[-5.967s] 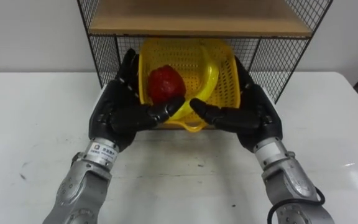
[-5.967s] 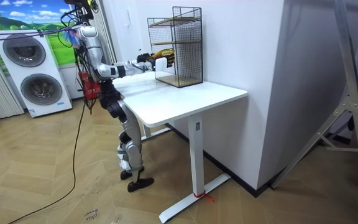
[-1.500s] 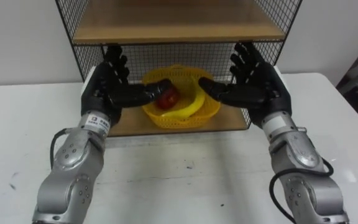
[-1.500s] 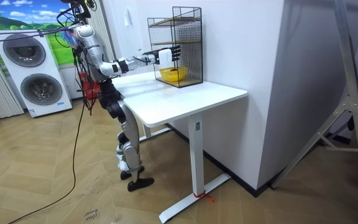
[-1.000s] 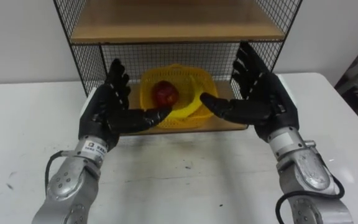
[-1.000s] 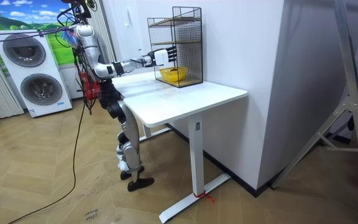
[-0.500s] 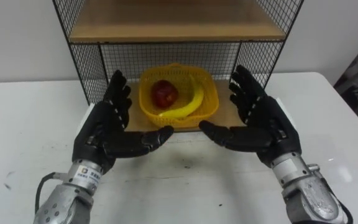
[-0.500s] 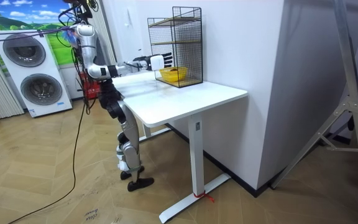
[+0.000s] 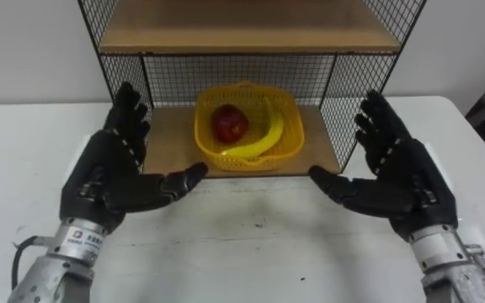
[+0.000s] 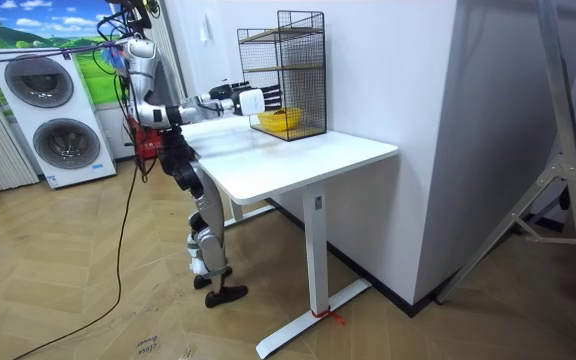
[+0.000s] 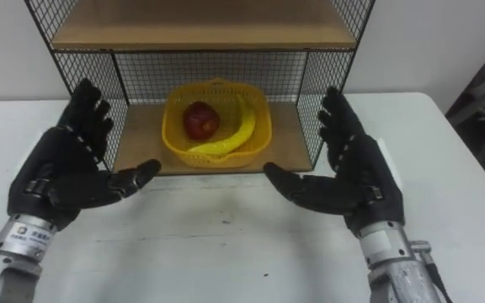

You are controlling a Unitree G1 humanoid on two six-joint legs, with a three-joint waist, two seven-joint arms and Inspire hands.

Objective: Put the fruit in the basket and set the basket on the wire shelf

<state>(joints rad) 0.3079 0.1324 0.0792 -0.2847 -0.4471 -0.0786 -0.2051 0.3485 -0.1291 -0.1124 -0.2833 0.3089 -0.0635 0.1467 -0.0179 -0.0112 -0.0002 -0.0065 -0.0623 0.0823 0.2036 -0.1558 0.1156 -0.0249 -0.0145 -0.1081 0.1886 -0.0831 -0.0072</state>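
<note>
Two pieces of fruit, one basket, one shelf and two hands make up your count. The fruit is one red apple [image 9: 229, 123] and one yellow banana [image 9: 262, 137]. Both lie inside the yellow basket [image 9: 251, 162], the apple in its left half and the banana curving along its right and front side, just beside the apple. The basket is plastic with rounded corners and a slotted lattice wall. It stands at centre frame on the lowest wooden board [image 9: 171, 139] of the wire shelf [image 9: 349, 88]. That shelf has black wire mesh at its back and sides and three flat wooden boards, with the middle board [image 9: 251, 29] running along the top of the frame. It stands on the smooth white table [image 9: 251, 248].

Your left hand [image 9: 108, 172] hangs at lower left and your right hand [image 9: 404, 181] at lower right. Both are black, with palms facing each other, fingers straight and spread, and thumbs pointing inward, and they grip nothing. They sit in front of the shelf's open side, one at each side of the basket and apart from it.

In the room view you stand at the table's end on the room view's left, with both arms stretched toward the shelf. Two white washing machines [image 10: 66, 145] are stacked at the upper left of that view
</note>
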